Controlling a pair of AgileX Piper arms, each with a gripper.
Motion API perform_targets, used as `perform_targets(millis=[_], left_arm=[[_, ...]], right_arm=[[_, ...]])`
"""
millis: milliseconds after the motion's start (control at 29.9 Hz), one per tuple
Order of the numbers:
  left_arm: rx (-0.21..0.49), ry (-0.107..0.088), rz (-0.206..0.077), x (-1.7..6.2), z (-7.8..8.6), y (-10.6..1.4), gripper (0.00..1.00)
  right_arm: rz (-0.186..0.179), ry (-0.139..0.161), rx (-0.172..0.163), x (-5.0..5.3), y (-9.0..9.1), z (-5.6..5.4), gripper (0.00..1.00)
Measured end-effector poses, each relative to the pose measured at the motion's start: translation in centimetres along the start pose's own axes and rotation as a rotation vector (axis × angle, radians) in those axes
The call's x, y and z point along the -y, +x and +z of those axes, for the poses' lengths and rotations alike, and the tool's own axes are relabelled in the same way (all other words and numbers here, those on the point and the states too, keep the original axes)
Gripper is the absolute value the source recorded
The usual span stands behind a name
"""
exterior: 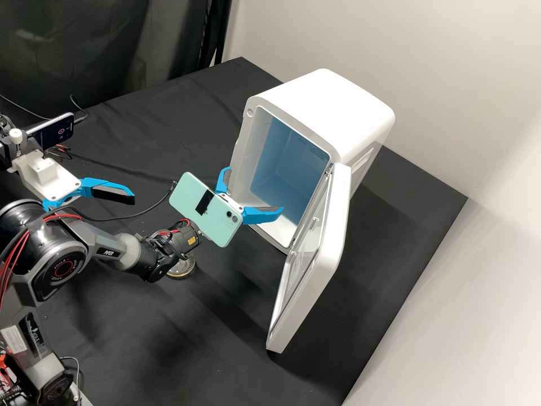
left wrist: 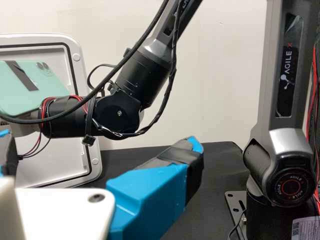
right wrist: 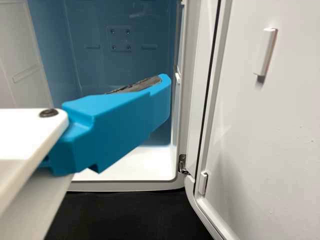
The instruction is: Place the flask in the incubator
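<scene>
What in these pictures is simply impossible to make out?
1. High view: a round object on the bench under the right arm, mostly covered by it; flask or not, unclear.
2. High view: part of the incubator's floor, hidden by the mint-green phone and right tool.
3. Right wrist view: part of its back wall, behind the tool's blue finger.

Bright, even light; soft, faint shadows.
</scene>
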State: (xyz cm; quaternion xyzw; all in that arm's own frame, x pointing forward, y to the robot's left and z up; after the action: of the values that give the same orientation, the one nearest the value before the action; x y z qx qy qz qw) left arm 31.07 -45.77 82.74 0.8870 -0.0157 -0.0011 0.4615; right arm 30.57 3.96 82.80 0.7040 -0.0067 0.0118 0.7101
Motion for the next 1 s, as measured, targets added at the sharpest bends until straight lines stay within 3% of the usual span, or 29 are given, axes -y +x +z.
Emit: perform_targets(millis=[634,735,801,1002], left_arm=[[0.0,0.0,0.0,0.0,0.0,0.0,1.0],[0.009,0.016,-0.002,-0.03,-0.2,0.0,1.0],[0.009,0.029,-0.012,0.19,-0.6,-0.2,1.0],[-0.045,0.009,-0.075,1.93,-3.4,-1.8,1.0]], right_arm=[[0.0,0.0,0.0,0.0,0.0,0.0,1.0],[0.0,0.0,0.0,0.0,0.0,0.0,1.0],[0.0,0.0,0.0,0.0,0.0,0.0,1.0],[0.0,0.0,0.0,0.0,0.0,0.0,1.0]])
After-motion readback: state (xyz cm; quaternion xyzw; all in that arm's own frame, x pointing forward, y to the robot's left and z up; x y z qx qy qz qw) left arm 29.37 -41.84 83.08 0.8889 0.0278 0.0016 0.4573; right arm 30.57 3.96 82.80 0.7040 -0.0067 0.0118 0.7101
